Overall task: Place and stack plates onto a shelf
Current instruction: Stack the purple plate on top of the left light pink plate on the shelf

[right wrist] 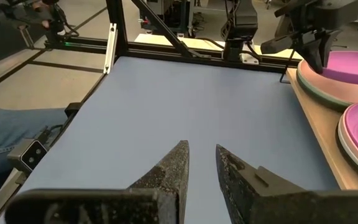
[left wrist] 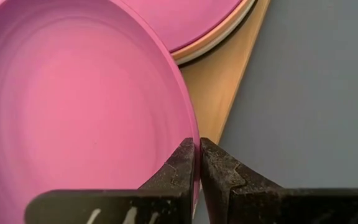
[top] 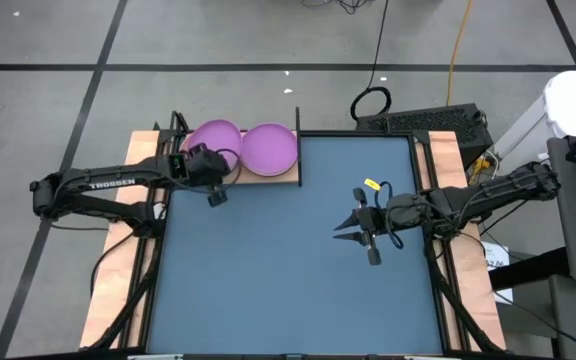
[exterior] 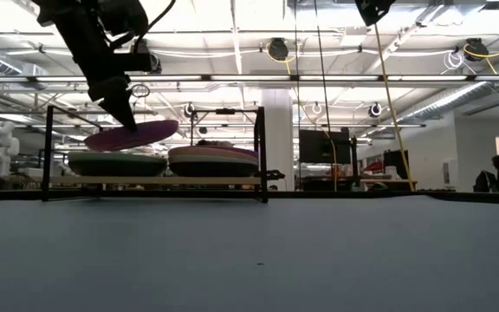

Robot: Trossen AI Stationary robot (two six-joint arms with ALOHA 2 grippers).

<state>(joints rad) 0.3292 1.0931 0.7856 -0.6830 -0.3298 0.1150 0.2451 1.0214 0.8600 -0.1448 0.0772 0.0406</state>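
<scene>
The left hand (top: 211, 187) pinched the rim of a pink plate (exterior: 132, 134), holding it tilted just above the left stack of plates (exterior: 116, 163) on the wooden shelf (top: 288, 178) at the far edge of the tabletop (top: 288, 270). A second stack (exterior: 212, 160) sat beside it on the same shelf. This appeared to be the placing step, with no plates left on the blue mat. The next move seemed to call for levelling the plate, lowering it squarely onto the left stack, then letting go. The right hand (top: 353, 227) waited over the mat, well apart, fingers slightly parted and holding nothing.
</scene>
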